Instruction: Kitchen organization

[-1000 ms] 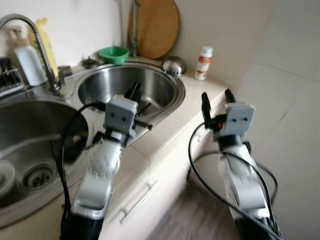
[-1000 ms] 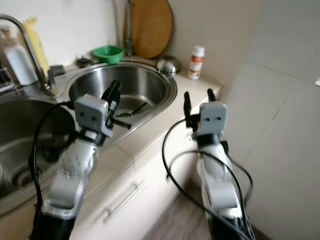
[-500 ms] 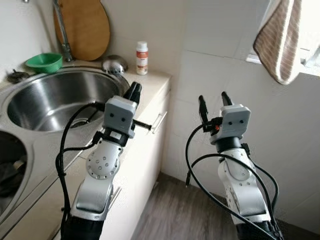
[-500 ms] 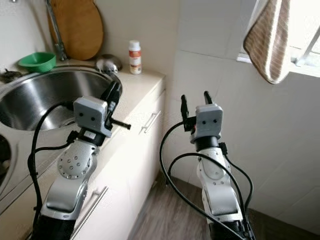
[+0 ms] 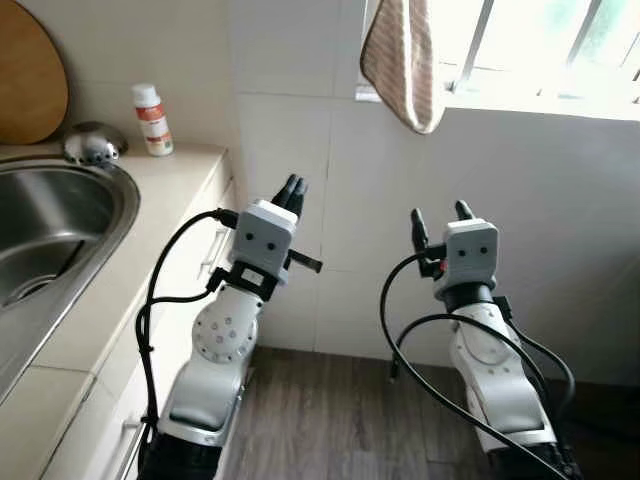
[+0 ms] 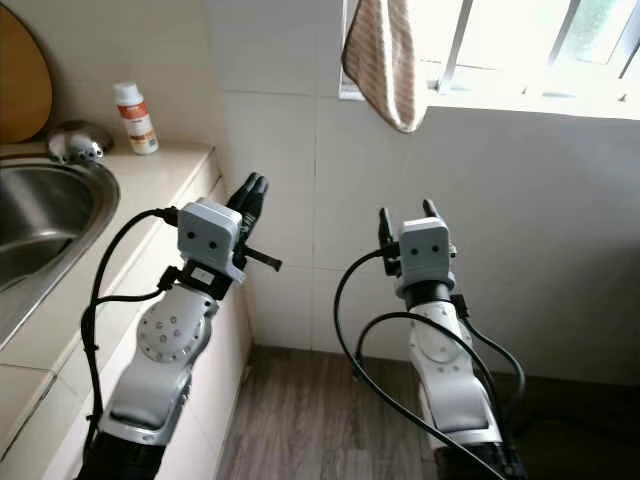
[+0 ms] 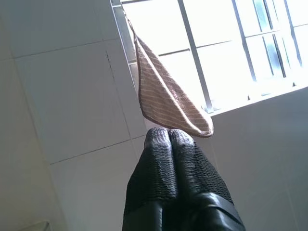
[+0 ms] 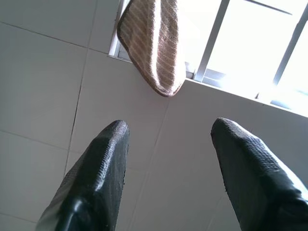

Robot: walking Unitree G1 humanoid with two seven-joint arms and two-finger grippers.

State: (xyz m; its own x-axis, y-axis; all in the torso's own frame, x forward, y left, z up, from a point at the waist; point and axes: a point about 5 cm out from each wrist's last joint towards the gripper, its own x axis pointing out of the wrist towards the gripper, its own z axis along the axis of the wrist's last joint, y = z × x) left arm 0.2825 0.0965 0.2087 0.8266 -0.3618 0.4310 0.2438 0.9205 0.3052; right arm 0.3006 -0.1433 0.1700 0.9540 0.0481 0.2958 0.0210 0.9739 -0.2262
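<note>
A brown striped cloth (image 5: pixel 403 62) hangs from the window frame against the white tiled wall. My left gripper (image 5: pixel 293 187) is raised in front of me, shut with nothing between its fingers, pointing up towards the cloth (image 7: pixel 166 94). To its right, my right gripper (image 5: pixel 439 217) is held up at about the same height, open and holding nothing. The right wrist view looks up at the cloth (image 8: pixel 151 43) between the spread fingers (image 8: pixel 103 159).
The counter (image 5: pixel 150 230) runs along my left, with the round steel sink (image 5: pixel 55 215), a white bottle with an orange label (image 5: pixel 152 119), a steel strainer (image 5: pixel 92 146) and a wooden board (image 5: pixel 28 70). A barred window (image 5: pixel 540 45) is ahead; wood floor (image 5: pixel 330 410) lies below.
The camera has swung to the right: the sink and counter slid out to the left, while the tiled wall, window and hanging cloth came to the centre. My left gripper nearly keeps its pose; the right one has turned and sunk a little.
</note>
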